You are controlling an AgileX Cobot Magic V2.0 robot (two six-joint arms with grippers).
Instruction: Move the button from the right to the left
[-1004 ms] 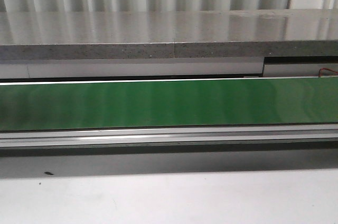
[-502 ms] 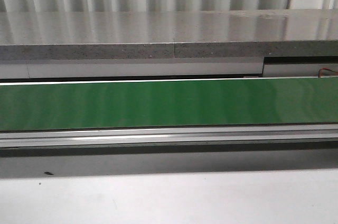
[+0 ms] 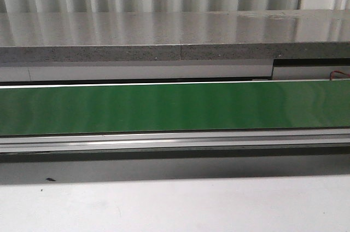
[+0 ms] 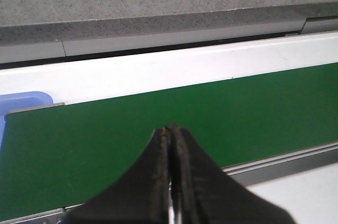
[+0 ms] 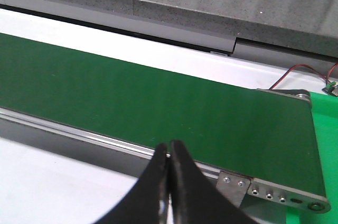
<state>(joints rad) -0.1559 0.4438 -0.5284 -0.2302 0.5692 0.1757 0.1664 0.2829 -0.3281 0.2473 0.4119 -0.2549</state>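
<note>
Nothing of the task looks done yet. The button shows in none of the three views, so neither its place nor its look can be told. In the left wrist view the left gripper [image 4: 172, 129], low in the frame, has its fingers pressed together on nothing above the green belt [image 4: 158, 129]; a blue tray corner [image 4: 21, 101] sits at left. The right gripper [image 5: 169, 156] is likewise closed and empty. Finding, grasping and carrying the button all remain.

The front camera faces squarely across the green belt [image 3: 175, 106]. Each wrist camera peers down over its closed pincer at that same belt, nearer.
</note>
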